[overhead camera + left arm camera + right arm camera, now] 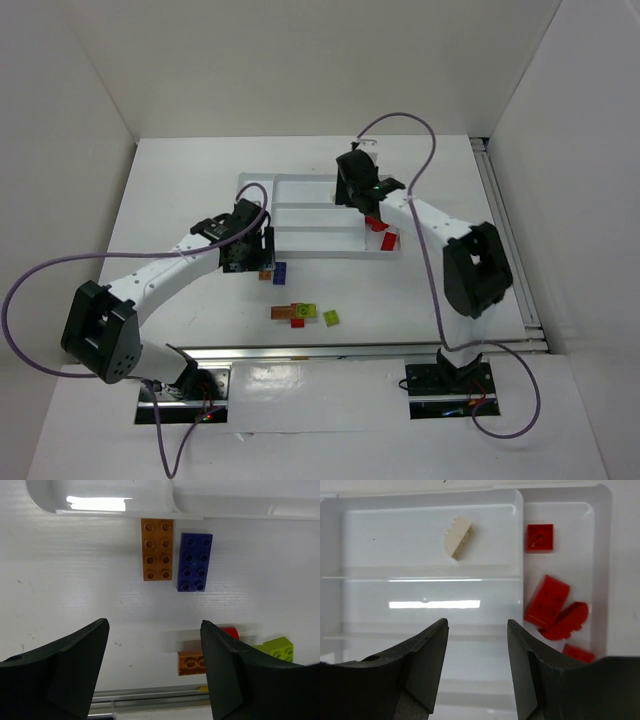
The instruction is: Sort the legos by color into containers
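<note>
The left hand (154, 630) hangs released over the desk (75, 580), its jaws wide apart and holding nothing. Just ahead of it lie an orange brick (157, 550) and a blue brick (194, 561), side by side with a thin gap between them. The orange one's far end sits against the tray (240, 507) wall.

The right hand (477, 625) is also spread and empty above the tray. A cream brick (458, 538) lies there in a long slot, and the red bricks (547, 600) lie in the end section.

The step in hand looks like a pick of one of the two near bricks. Both lie lengthwise to the left hand, so the jaws already close across the narrow width. To do it well, the hand centres over one brick only and comes straight down. The blue brick seems the easier, since its outer side is free. Either way, one finger must enter the thin gap without shoving the neighbour or pushing the orange brick into the wall.
</note>
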Motion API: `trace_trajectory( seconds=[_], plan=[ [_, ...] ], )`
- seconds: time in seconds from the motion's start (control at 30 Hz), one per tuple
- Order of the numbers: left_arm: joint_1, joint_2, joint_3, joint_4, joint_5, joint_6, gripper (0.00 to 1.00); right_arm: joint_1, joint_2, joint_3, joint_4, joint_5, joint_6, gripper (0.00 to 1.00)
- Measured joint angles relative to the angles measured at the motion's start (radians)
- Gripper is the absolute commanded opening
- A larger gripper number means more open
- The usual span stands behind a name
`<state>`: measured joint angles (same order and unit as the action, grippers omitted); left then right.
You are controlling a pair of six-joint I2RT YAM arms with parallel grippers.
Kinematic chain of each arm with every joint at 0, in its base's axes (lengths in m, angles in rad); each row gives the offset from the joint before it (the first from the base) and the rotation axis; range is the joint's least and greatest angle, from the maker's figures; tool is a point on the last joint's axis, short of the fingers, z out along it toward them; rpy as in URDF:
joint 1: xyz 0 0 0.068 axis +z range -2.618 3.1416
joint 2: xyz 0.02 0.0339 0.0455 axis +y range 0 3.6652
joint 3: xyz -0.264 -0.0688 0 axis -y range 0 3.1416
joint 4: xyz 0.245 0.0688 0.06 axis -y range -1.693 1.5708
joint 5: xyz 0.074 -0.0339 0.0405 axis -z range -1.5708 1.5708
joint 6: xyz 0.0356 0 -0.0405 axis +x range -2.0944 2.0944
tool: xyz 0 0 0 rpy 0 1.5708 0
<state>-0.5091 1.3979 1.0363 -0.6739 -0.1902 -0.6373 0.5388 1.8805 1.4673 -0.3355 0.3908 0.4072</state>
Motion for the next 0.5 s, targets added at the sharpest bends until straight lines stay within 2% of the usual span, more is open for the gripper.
trace_trajectory(
  seconds=[0.1,0.2,0.5],
  plan=[
    [-0.018,0.002,-0.053,0.027,-0.008,-0.044,0.82,-0.012,-0.188,-0.112,0.006,0.002,0.008,0.58],
    [-0.018,0.023,-0.089,0.063,-0.03,-0.075,0.79,-0.04,-0.298,-0.159,0.01,0.011,0.015,0.57],
    [-0.018,0.161,-0.099,0.167,-0.069,-0.13,0.76,-0.07,-0.333,-0.279,-0.019,0.02,0.019,0.57]
  ],
)
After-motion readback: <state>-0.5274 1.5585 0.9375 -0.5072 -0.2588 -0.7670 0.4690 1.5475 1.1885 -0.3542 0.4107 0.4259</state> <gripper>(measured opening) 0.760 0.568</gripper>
